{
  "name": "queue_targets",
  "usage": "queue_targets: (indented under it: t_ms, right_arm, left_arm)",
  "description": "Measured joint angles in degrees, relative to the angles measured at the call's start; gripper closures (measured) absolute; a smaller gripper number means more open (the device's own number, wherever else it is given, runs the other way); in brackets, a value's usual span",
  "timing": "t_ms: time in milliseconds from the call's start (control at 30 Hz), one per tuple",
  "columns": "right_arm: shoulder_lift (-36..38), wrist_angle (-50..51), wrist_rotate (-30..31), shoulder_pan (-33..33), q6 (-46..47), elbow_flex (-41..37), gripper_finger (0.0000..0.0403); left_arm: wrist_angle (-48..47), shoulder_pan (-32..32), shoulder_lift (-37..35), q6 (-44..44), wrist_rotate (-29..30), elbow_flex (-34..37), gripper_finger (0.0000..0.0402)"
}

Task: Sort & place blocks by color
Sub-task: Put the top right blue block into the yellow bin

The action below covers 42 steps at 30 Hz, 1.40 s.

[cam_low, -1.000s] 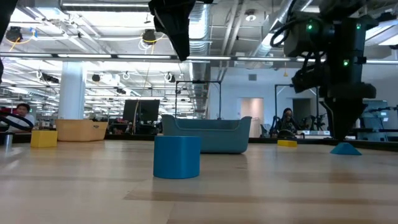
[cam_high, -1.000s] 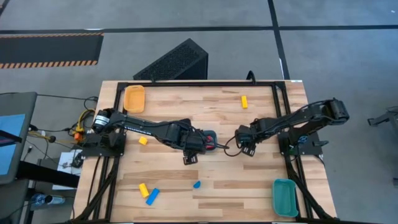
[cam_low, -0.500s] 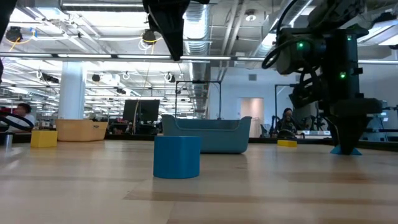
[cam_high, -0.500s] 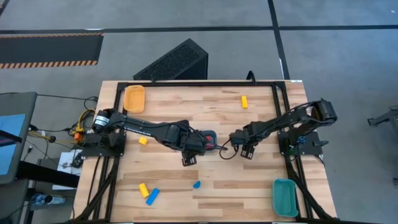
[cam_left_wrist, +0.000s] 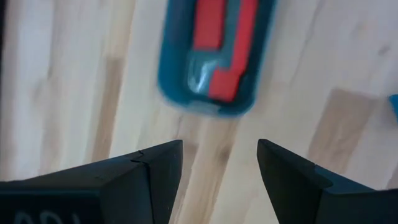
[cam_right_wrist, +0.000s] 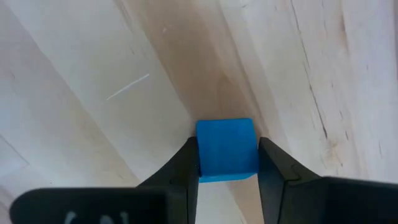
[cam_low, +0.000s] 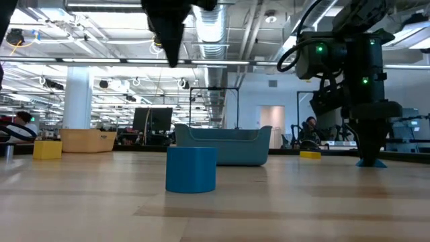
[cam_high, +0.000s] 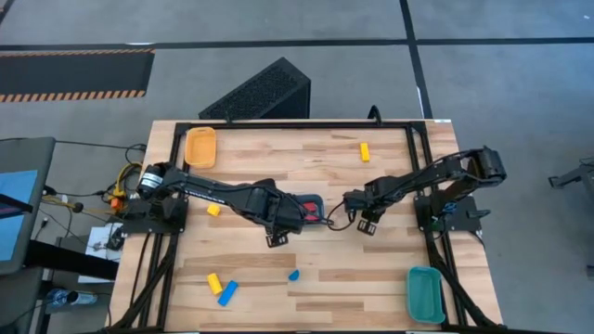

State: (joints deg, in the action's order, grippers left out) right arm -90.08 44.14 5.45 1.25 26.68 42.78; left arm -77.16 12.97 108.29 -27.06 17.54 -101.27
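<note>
My right gripper (cam_high: pixel 363 224) stands at mid-table, fingers pointing down, shut on a small blue block (cam_right_wrist: pixel 227 149) that also shows at table level in the low view (cam_low: pixel 371 162). My left gripper (cam_left_wrist: pixel 219 165) hangs open high above the table (cam_low: pixel 164 30), just near of a small teal tray (cam_left_wrist: pixel 186 93) holding red blocks (cam_left_wrist: pixel 224 37). Loose on the wood lie a blue round piece (cam_high: pixel 293 275), a yellow block (cam_high: pixel 214 282) beside a blue block (cam_high: pixel 227 293), a yellow cube (cam_high: pixel 214 211) and a yellow block (cam_high: pixel 365 151). My right gripper pinches the blue block by two opposite sides (cam_right_wrist: pixel 202 155) between its two fingers (cam_right_wrist: pixel 273 165). The fingers come from above, pointing down. The block sits on the table.
A yellow-orange tray (cam_high: pixel 200 147) stands at the far left corner and a teal tray (cam_high: pixel 425 293) at the near right corner. Black frame rails (cam_high: pixel 413 139) edge the table. Bare wood lies along the near middle and far middle.
My right gripper has come down over the blue block, its fingers now against the block's sides. My left gripper has drifted toward the table's left edge, staying high and open.
</note>
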Motion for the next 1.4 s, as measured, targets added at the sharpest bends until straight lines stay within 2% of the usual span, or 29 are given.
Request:
queue_targets:
  t_ms: [233, 500, 767, 900, 1067, 1267, 1400]
  right_arm:
    - [2.2, -0.9, 0.2, -0.2, 2.7, -0.3, 0.0284]
    - [10.5, -8.6, 5.0, -2.9, 7.9, -0.2, 0.0278]
    - [17.9, -22.5, 4.8, -7.7, 10.8, -0.1, 0.0276]
    - [17.8, -32.6, 0.3, -9.2, 12.8, 0.3, 0.0277]
    - [14.8, -38.5, -4.1, -8.2, 12.8, 5.4, 0.0277]
    - [7.8, -56.7, -19.1, -7.8, 9.5, 14.7, 0.0278]
    - [2.6, -56.3, -23.9, -7.4, 8.6, 23.5, 0.0277]
  left_arm:
    - [-10.2, 2.6, -0.4, -6.9, 3.1, 0.1, 0.0205]
    - [-9.0, 5.7, -4.9, -10.4, 5.5, 0.3, 0.0205]
    - [-8.2, 7.0, -11.7, -14.1, 11.5, 0.3, 0.0205]
    - [-5.7, 7.3, -15.5, -14.6, 15.8, 0.3, 0.0205]
    - [-0.2, 7.9, -19.7, -14.6, 17.6, 0.3, 0.0205]
    - [9.6, 9.3, -21.5, -13.3, 15.0, 0.3, 0.0205]
    - [13.9, 10.4, -21.3, -8.3, 9.5, 0.3, 0.0205]
